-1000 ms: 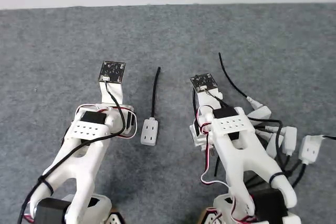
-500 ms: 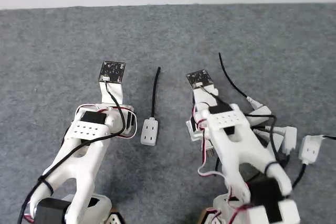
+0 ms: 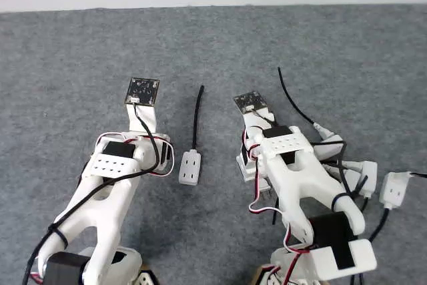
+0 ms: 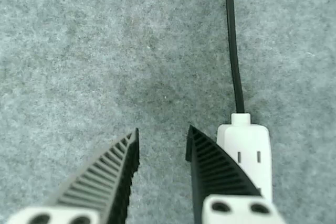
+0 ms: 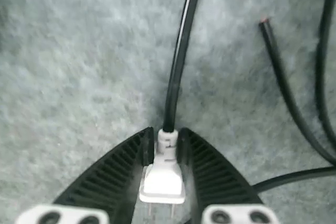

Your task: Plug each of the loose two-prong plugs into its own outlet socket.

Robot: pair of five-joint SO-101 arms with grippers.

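The fingers (image 5: 118,174) of the right gripper (image 5: 165,130) are part open around a white two-prong plug (image 5: 161,179), not yet closed on it. Its prongs point back toward the wrist, and its black cord (image 5: 181,51) runs out past the fingertips over the grey carpet (image 5: 63,51). Loose black cables (image 5: 294,103) lie beside it, one showing a cut end.

The left gripper (image 4: 163,129) has its fingers (image 4: 113,177) parted with bare carpet in the gap and nothing held. A white outlet socket (image 4: 247,153) lies flat just beside one finger, outside the gap; whether it touches that finger I cannot tell. Its socket cord (image 4: 232,40) leads straight away from it.

In the high view this outlet socket (image 3: 190,167) lies between the left arm (image 3: 110,178) and the right arm (image 3: 293,178), nearer the left one. Four more white socket blocks (image 3: 393,190) sit among tangled cables on the far side of the right arm
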